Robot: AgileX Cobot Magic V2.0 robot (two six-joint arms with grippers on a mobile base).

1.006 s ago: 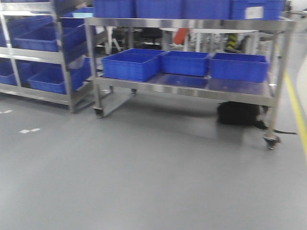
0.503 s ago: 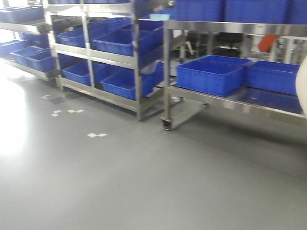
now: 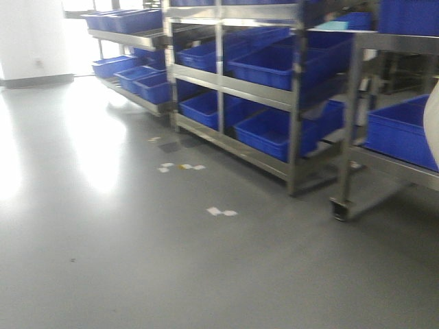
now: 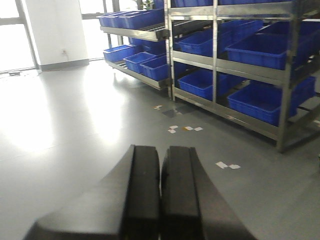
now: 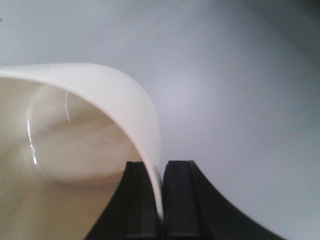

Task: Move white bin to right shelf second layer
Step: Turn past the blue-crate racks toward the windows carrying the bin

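My right gripper [image 5: 161, 169] is shut on the wall of the white bin [image 5: 100, 100], one finger inside the rim and one outside. The glossy cream tub fills the left of the right wrist view, above grey floor. In the front view only a white sliver of the bin [image 3: 433, 127] shows at the right edge. My left gripper [image 4: 160, 152] hangs over the floor, shut with nothing in it. The right shelf second layer is out of view; I see no roller tier that I can name as it.
Steel racks [image 3: 295, 103] loaded with blue crates [image 3: 274, 133] run along the back from the middle to the right. A wheeled steel table's leg and caster [image 3: 339, 209] stand at the right. White paper scraps [image 3: 221, 212] lie on the grey floor.
The front view has swung to the left: the wheeled table with blue crates slid to the right edge, and the crate racks and a bright far wall came into view.
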